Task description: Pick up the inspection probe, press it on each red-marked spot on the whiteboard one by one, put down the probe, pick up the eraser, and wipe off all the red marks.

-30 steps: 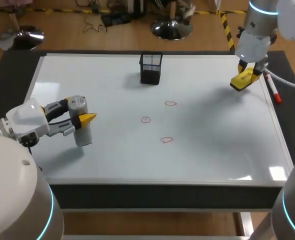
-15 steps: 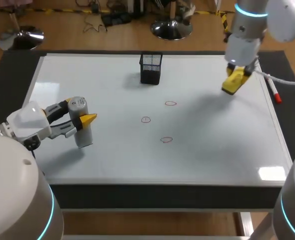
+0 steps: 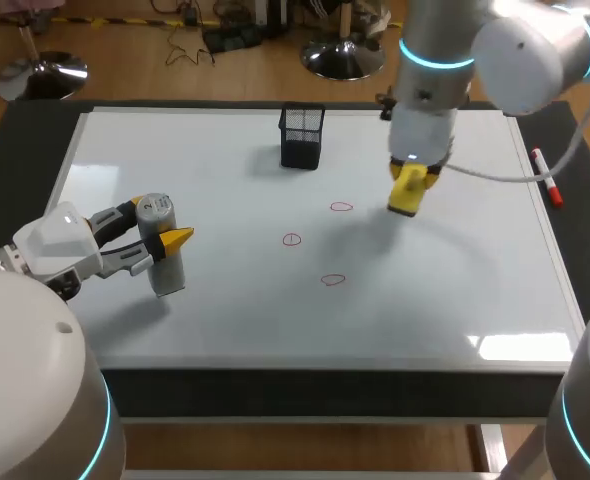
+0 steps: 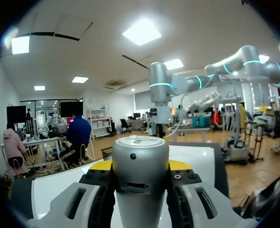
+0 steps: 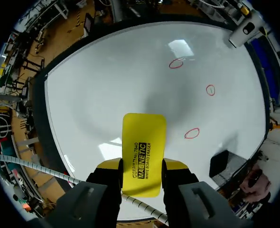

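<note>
The inspection probe [image 3: 162,245], a silver cylinder, stands upright over the left part of the whiteboard [image 3: 455,290]. My left gripper [image 3: 165,240] is shut on it from both sides. In the left wrist view the probe [image 4: 141,175] fills the gap between the fingers of that gripper [image 4: 141,166]. My right gripper [image 3: 407,185] is shut on the yellow eraser [image 3: 408,192] and hangs just right of the upper red mark [image 3: 341,207]. Two more red marks [image 3: 291,239] [image 3: 333,280] lie lower. In the right wrist view the eraser [image 5: 144,152] sticks out ahead of the gripper [image 5: 142,167], above the board, with the marks [image 5: 191,133] off to its side.
A black mesh pen holder [image 3: 302,137] stands at the back middle of the board. A red marker [image 3: 547,178] lies on the dark table beside the board's right edge.
My right arm has carried the eraser leftward from the board's right edge to beside the upper red mark. The left arm and the probe have stayed put.
</note>
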Motion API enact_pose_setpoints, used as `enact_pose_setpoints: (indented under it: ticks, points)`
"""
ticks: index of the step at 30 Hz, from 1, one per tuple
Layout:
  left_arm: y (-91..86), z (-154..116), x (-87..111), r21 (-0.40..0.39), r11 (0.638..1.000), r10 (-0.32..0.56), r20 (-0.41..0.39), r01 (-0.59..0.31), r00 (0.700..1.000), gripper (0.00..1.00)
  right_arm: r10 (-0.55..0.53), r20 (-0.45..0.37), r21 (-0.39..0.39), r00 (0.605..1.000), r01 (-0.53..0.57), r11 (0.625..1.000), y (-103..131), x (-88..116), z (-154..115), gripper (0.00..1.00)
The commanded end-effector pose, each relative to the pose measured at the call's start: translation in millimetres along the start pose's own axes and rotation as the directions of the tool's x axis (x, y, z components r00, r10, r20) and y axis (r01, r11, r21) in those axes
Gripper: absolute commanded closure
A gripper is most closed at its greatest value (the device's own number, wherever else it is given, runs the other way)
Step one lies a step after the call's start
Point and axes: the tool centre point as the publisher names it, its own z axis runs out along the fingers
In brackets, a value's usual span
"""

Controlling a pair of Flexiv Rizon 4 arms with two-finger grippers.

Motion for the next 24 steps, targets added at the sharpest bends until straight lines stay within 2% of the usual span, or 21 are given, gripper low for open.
enact_pose_setpoints:
  ticks: [1, 12, 17, 24]
  points:
    - [-0.6, 2, 0.1, 0.001, 1.0, 0.001, 0.002, -0.001, 1.0, 1.0, -0.08, -0.031, 0.033, 0.996, 0.081, 0.996, 28, -23, -3, 1.0]
    - [-0.6, 2, 0.1, 0.001, 1.0, 0.001, 0.002, -0.001, 1.0, 1.0, -0.251, -0.072, 0.02, 0.965, 0.253, 0.967, 74, -83, 17, 1.0]
    - [-0.6, 2, 0.1, 0.001, 1.0, 0.001, 0.002, -0.001, 1.0, 1.0, -0.323, -0.062, 0.002, 0.944, 0.324, 0.946, 91, -108, 28, 1.0]
    - [-0.6, 2, 0.1, 0.001, 1.0, 0.001, 0.002, -0.001, 1.0, 1.0, -0.378, -0.029, -0.009, 0.926, 0.378, 0.926, 99, -143, 35, 1.0]
